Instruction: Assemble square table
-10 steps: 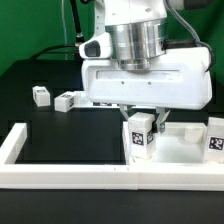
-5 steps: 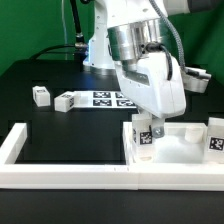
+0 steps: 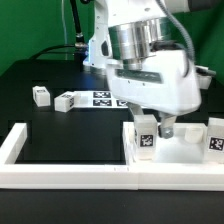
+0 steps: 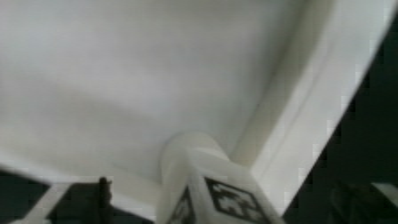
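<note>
The white square table top (image 3: 186, 150) lies at the exterior view's right, behind the front bar. A white tagged leg (image 3: 146, 139) stands upright on its near left corner, and a second tagged leg (image 3: 214, 136) stands at its right corner. My gripper (image 3: 156, 128) hangs over the first leg, straddling it. In the wrist view the leg (image 4: 224, 192) rises between the jaws, over the top's underside (image 4: 143, 80). One dark finger (image 4: 100, 196) stands apart from the leg, so the jaws look open. Two loose leg blocks (image 3: 40, 95) (image 3: 66, 101) lie at the left.
A long white bar frame (image 3: 60, 171) runs along the front and up the left side. The marker board (image 3: 104, 98) lies behind my gripper on the black table. The robot's base and cables stand at the back.
My hand has turned about its vertical axis over the leg, from broadside to angled. The leg has turned too, and the table top stays where it was.
</note>
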Robot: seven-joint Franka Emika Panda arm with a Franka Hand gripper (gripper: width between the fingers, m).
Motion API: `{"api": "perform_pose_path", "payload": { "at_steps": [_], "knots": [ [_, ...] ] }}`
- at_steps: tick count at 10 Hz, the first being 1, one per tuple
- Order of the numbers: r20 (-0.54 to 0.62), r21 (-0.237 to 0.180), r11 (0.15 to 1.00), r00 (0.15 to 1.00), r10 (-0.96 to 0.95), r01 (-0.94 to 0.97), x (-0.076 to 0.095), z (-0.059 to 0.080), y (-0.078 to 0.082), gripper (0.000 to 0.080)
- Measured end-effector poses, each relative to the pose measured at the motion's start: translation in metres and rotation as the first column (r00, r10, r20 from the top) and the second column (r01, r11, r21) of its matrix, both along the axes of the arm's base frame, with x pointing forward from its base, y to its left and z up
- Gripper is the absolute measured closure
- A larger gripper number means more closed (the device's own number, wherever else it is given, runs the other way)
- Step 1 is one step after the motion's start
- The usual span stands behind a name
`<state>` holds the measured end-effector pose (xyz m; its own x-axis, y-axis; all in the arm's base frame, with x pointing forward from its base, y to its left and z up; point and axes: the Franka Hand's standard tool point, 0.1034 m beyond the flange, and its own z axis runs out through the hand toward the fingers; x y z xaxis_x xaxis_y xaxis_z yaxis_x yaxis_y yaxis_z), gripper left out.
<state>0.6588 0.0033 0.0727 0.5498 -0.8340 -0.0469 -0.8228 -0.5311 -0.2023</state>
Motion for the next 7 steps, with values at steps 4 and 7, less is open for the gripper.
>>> {"api": "perform_pose_path", "payload": {
  "at_steps": [4,7],
  "knots": [
    [0.024,-0.067,0.948,0.949,0.315,-0.312,0.000,-0.001,0.000,0.0150],
    [0.021,-0.202,0.649,0.660,0.751,-0.733,0.009,0.004,-0.016,0.0150]
  ]
}}
